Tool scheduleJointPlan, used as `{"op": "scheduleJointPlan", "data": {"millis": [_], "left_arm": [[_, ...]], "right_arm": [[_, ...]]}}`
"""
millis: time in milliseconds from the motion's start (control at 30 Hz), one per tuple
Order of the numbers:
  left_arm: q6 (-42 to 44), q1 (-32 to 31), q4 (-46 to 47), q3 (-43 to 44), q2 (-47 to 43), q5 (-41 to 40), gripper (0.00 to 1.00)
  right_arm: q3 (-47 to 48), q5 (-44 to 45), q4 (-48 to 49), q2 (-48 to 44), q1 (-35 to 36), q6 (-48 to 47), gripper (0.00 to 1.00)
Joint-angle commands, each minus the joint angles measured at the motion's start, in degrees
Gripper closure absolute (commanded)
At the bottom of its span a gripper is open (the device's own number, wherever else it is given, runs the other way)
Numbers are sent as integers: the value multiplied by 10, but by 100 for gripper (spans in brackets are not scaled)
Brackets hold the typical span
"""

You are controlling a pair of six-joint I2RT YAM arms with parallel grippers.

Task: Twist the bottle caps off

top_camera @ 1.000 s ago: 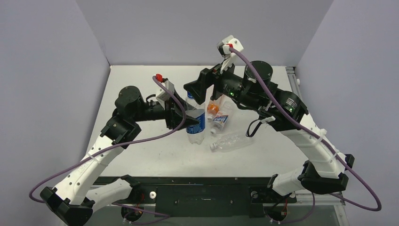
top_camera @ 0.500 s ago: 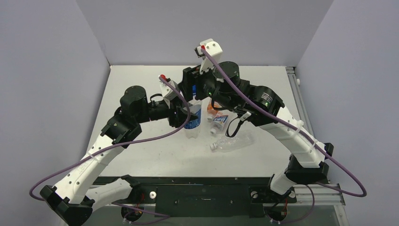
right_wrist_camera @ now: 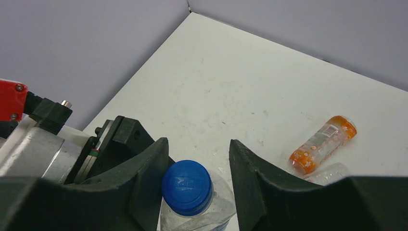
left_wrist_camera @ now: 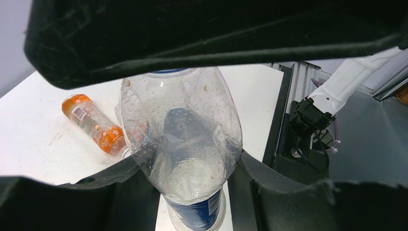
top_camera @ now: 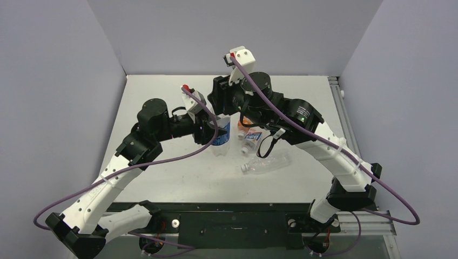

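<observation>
The Pepsi bottle [top_camera: 221, 142] is held upright in the air above the table's middle, and my left gripper [top_camera: 210, 133] is shut on its clear body [left_wrist_camera: 183, 139], one finger [left_wrist_camera: 120, 192] on each side. In the right wrist view its blue cap [right_wrist_camera: 186, 186] sits between the fingers of my right gripper [right_wrist_camera: 198, 173]. The left finger [right_wrist_camera: 144, 183] touches the cap, while a gap separates the cap from the right finger [right_wrist_camera: 255, 183]. The right gripper [top_camera: 220, 110] hangs directly over the bottle. An orange bottle [top_camera: 243, 125], a short blue-white labelled bottle [top_camera: 253, 137] and a plain bottle [top_camera: 267, 162] lie on their sides.
The lying bottles cluster just right of the Pepsi bottle, the orange one [right_wrist_camera: 322, 144] nearest the back. Purple cables loop off both arms. The table's right edge has a metal rail [top_camera: 336, 89]; grey walls close in the back and sides.
My right arm swung left and came down over the Pepsi bottle's cap, and its jaws have narrowed around it. The left gripper lowered the bottle slightly and keeps holding it.
</observation>
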Motion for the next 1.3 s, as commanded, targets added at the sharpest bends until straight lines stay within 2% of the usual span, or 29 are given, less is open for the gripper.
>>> {"op": "scheduleJointPlan", "data": {"millis": [0, 100, 200, 300, 400, 467, 533, 733, 967, 1133, 1267], "left_arm": [[5, -2, 37, 16, -15, -13, 100], [4, -3, 38, 14, -16, -11, 100], [4, -3, 39, 7, -21, -6, 100], [1, -3, 50, -3, -31, 19, 100], [-18, -3, 84, -18, -46, 64, 100], [-37, -3, 113, -27, -53, 111, 100], [-65, -3, 148, -35, -59, 155, 100], [-110, -3, 176, -30, -53, 214, 100], [-108, -2, 171, -27, -44, 219, 100], [-69, -2, 134, -26, -41, 208, 100], [8, -3, 64, -31, -43, 191, 100]], "right_arm": [[-4, 9, 20, -18, 2, 6, 59], [-4, 3, 21, -19, 1, 5, 68], [-10, 0, 31, -28, 0, 1, 87], [-19, -39, 47, -43, -11, -6, 100], [-36, -133, 83, -68, -34, -18, 100], [-67, -289, 122, -91, -55, -23, 100], [-101, -363, 156, -113, -67, -26, 100], [-160, -479, 193, -147, -80, -37, 100], [-166, -492, 161, -153, -84, -73, 100], [-155, -425, 153, -161, -88, -76, 100], [-160, -348, 177, -177, -144, -28, 100]]}}
